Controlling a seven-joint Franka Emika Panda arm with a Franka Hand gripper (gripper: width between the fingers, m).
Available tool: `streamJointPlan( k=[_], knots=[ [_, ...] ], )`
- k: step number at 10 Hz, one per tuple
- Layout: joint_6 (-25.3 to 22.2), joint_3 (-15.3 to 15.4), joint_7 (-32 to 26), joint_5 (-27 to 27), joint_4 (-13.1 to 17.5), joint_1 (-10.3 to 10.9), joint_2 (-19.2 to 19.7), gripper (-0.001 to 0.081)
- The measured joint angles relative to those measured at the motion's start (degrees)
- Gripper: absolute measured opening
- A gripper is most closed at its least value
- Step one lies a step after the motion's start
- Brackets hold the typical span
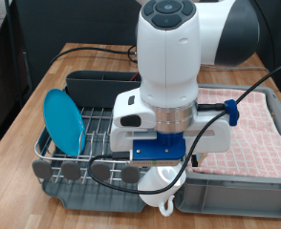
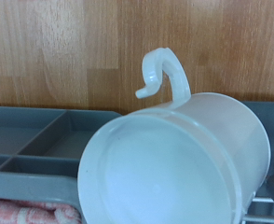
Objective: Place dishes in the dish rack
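Exterior view: the white Franka arm hangs over the near edge of the wooden bench (image 1: 45, 72), its gripper (image 1: 165, 175) pointing down between the dark grey plastic dish rack with a silver wire grid (image 1: 97, 129) on the exterior view's left and the grey bin lined with pink checked cloth (image 1: 260, 124) on the exterior view's right. The small white mug with a handle (image 1: 162, 186) sits directly below the blue gripper mount, at the jaws, above the corner where the rack's row of round grey tabs (image 1: 83, 172) meets the bin's rim. The fingers themselves are hidden by the hand and the mug, so whether the jaws are clenched on the mug or released cannot be told. The round light-blue plate (image 1: 63, 119) stands on edge, tilted, in the wire grid at the rack's left end. The tall dark cutlery box (image 1: 102, 84) lies along the far side of the rack.

Wrist view: the mug (image 2: 174, 163) fills the frame close to the camera, its open mouth facing the lens and its curved handle (image 2: 163, 73) projecting away against the wooden bench (image 2: 62, 47). Grey tray compartments (image 2: 34, 140) show beside it. No fingers show in this view.
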Motion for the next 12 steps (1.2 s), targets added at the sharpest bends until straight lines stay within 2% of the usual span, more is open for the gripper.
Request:
streamJointPlan(
  k=[3,7,12],
  knots=[
    [-4.2,-0.7,0.1,-0.9,2.7,0.1,-0.5,0.0802],
    [-3.8,-1.8,1.2,-3.5,2.9,1.2,-3.6,0.0802],
    [-5.9,-2.0,2.2,-5.6,3.3,1.8,-6.4,0.0802]
  ],
)
